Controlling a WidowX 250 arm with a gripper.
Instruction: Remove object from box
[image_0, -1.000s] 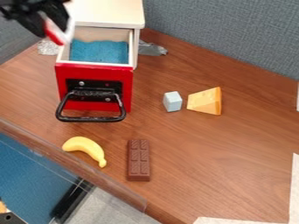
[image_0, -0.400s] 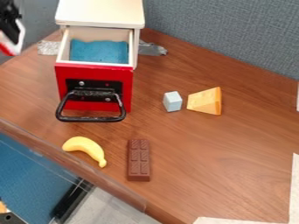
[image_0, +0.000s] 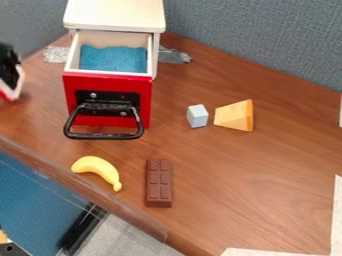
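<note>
Box (image_0: 107, 82) open, blue material (image_0: 112, 58) inside; hand (image_0: 10, 90) at left edge, can't tell if spread

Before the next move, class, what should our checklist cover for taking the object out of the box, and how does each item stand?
1. Drawer open: ok.
2. Gripper over the drawer: not ok, it is at the view's left edge.
3. Handle clear of the banana: ok.
4. Blue material inside is the object meant: cannot tell.
5. Pale block outside the drawer: ok.
</note>
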